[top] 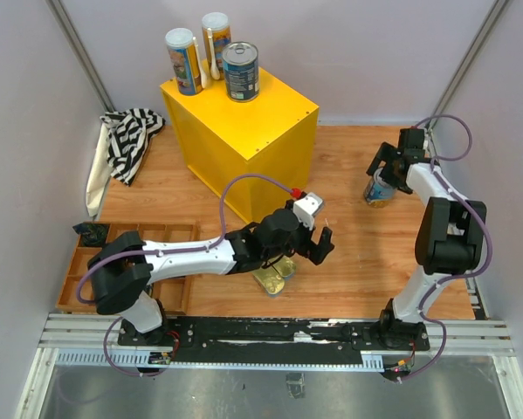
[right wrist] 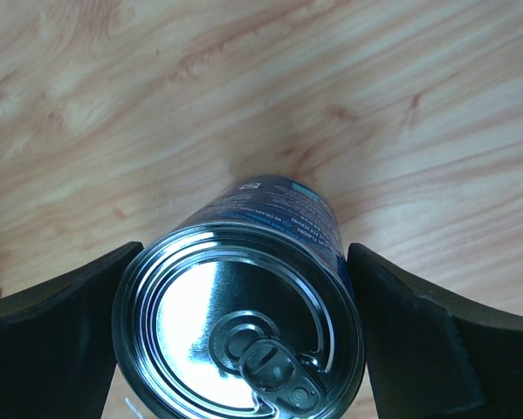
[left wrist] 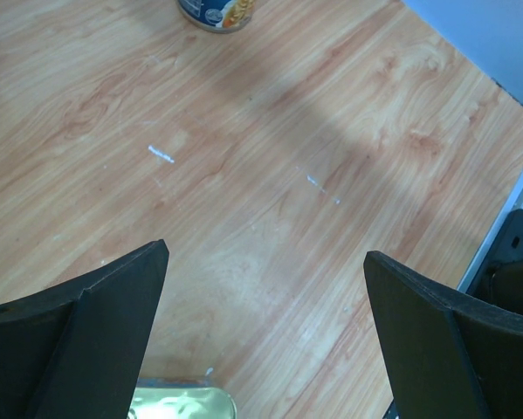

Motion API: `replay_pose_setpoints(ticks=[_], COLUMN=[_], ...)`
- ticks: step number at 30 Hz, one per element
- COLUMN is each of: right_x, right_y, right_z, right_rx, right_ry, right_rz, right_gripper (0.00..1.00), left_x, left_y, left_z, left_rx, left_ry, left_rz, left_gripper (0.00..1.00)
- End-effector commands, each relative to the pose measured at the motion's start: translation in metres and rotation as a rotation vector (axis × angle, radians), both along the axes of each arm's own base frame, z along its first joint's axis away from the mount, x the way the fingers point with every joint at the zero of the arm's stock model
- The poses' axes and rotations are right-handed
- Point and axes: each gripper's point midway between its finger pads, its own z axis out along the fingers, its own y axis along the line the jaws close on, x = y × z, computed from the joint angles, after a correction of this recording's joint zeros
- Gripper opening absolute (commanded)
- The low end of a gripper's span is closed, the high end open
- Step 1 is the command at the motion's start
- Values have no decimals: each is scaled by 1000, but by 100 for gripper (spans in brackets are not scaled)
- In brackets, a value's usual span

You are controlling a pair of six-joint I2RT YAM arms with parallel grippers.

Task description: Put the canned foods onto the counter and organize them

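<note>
Right pincer [right wrist: 245, 250]: pinching blue-labelled can [right wrist: 244, 332], one finger at each side; can upright on wood table [left wrist: 287, 131]. Left pincer [left wrist: 265, 253]: spread, empty; gold tin [left wrist: 181, 405] just beneath. Yellow counter [top: 270, 113]: well apart from both, bearing three cans [top: 241, 72].

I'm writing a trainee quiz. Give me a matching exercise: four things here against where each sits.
1. tall slim white-lidded cans
2. blue-labelled silver-topped can on the wooden table
3. flat gold tin
4. black-and-white striped cloth

a. under the left arm's wrist
b. left of the yellow box-shaped cabinet
c. between the fingers of the right gripper
d. on the cabinet's top

Pairs: 1-d; 2-c; 3-a; 4-b
</note>
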Motion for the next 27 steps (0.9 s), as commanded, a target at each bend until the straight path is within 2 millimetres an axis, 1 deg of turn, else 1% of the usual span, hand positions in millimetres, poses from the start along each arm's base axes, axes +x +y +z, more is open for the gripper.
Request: replay_pose_setpoints(ticks=[1, 5, 9, 10, 12, 13, 16, 20, 24, 27], right_x=[-28, -50, -76, -85, -100, -107, -130, -159, -181, -196], right_y=[39, 66, 102, 110, 127, 134, 157, 186, 208, 220], right_z=[-2, -1, -4, -9, -11, -10, -13, -17, -17, -16], right_rx=[92, 94, 107, 105, 94, 93, 92, 77, 65, 40], right_ry=[39, 42, 49, 61, 67, 61, 65, 67, 64, 64], right_rz=[64, 121, 197, 217, 259, 277, 328, 402, 460, 504], right_gripper=[89, 88, 88, 88, 88, 88, 88, 88, 88, 88], left_x=[-3, -12, -22, -25, -31, -34, -43, -55, -59, -61], left_y=[8, 15, 21, 23, 26, 29, 32, 34, 35, 36], left_z=[10, 2, -6, -9, -10, -12, -16, -19, -24, -28], left_rx=[-48, -49, -38, -34, -40, -39, -36, -32, -12, -4], left_ry=[-21, -36, -45, -41, -40, -40, -42, -48, -61, -62], left_rz=[19, -10, -54, -65, -80, -87, -109, -139, -143, -135], left_gripper=[99, 99, 99, 99, 99, 99, 99, 99, 99, 99])
